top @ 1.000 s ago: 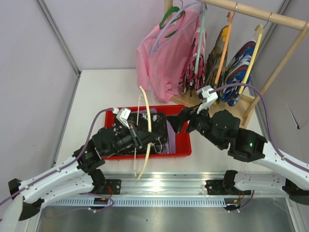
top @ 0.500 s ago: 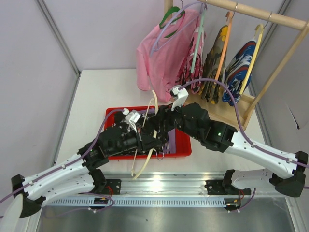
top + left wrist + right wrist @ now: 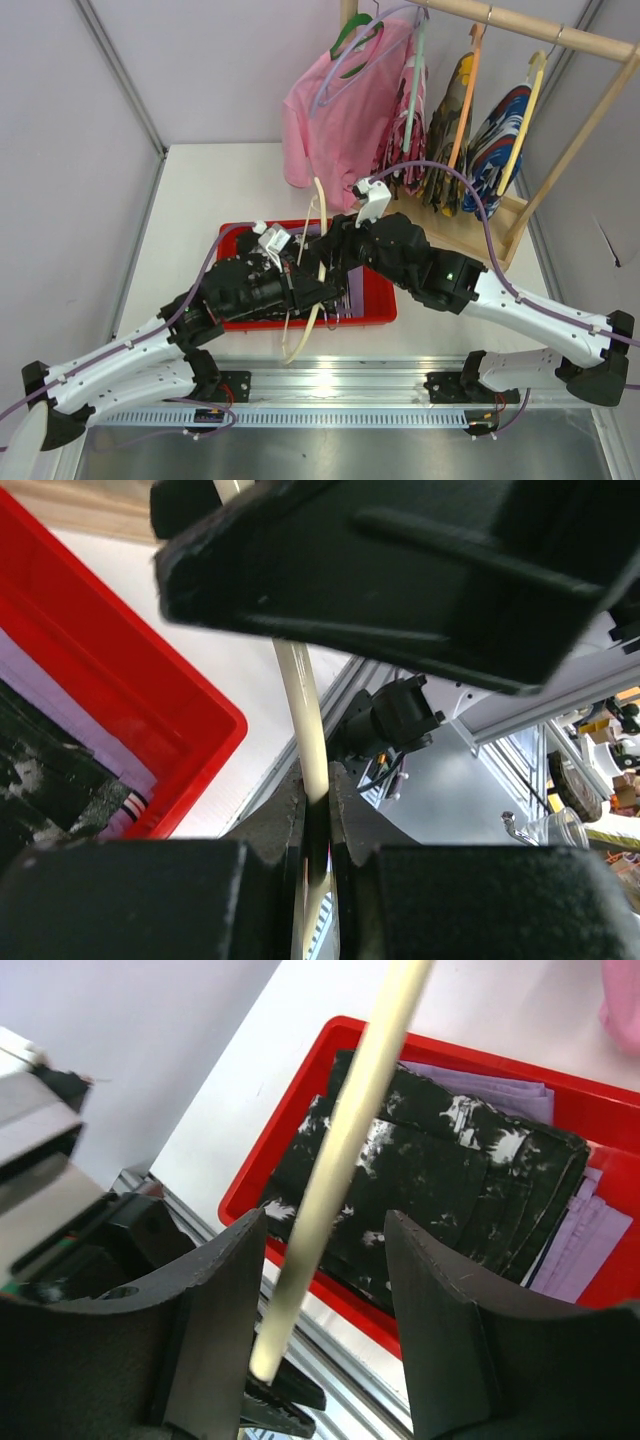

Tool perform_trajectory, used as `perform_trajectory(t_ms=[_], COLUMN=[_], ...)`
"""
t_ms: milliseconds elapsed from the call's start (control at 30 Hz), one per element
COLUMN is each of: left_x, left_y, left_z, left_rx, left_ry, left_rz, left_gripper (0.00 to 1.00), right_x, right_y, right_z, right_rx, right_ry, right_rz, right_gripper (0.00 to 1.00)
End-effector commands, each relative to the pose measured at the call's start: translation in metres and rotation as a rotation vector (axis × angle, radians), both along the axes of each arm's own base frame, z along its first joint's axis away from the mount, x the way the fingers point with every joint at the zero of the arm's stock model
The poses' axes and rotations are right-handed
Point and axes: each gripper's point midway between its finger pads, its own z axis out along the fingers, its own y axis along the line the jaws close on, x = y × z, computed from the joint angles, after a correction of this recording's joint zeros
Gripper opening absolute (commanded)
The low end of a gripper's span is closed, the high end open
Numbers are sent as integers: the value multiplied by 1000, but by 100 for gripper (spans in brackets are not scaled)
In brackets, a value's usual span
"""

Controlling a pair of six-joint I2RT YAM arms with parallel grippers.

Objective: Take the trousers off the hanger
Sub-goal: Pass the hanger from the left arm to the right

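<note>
Pinching the cream hanger (image 3: 305, 710) tight in the left gripper (image 3: 316, 810) just above the red bin (image 3: 385, 300), with the right gripper (image 3: 325, 1260) spread loosely around its bar, best to close there before lifting clear of the black speckled trousers (image 3: 440, 1180) and lavender trousers (image 3: 585, 1240) lying inside that bin.

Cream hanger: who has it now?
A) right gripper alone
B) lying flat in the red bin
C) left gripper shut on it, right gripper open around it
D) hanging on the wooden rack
C: the left gripper pinches the cream hanger by its bar, while the right gripper has its fingers apart with the bar passing between them.
</note>
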Motion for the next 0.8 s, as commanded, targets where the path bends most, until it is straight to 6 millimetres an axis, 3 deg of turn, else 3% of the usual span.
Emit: perform_trajectory(t_ms=[0, 233, 333, 433, 467, 500, 567, 600, 633, 733, 767], left_x=[0, 9, 11, 9, 7, 3, -1, 1, -4, -2, -3], left_y=[-5, -14, -13, -8, -8, -8, -6, -5, -4, 9, 17], left_z=[52, 55, 50, 46, 45, 43, 42, 40, 35, 32, 41], left_rx=[-112, -99, -82, -63, -60, -56, -47, -33, -8, 37, 17], left_ry=[-113, -122, -107, -104, -106, -105, -106, -116, -114, -138, -153], left_rz=[-18, -8, 7, 28, 27, 16, 11, 26, 18, 73, 90], left_gripper=[0, 0, 3, 20, 41, 54, 73, 77, 94, 98, 99], right_x=[3, -4, -2, 5, 7, 7, 13, 15, 15, 20, 20], right_y=[-2, 9, 3, -11, -15, -19, -28, -33, -38, -51, -54], right_z=[15, 13, 17, 24, 26, 26, 28, 31, 32, 33, 34], right_rx=[42, 47, 74, 112, 126, 126, 135, 145, 148, 141, 141], right_ry=[0, 4, -4, -12, -3, 2, 10, 12, 12, 9, 9], right_rz=[-31, 10, -24, -88, -108, -117, -156, -178, -192, -242, -250], right_gripper=[55, 32, 0, 0, 0, 0, 0, 0, 0, 0, 0])
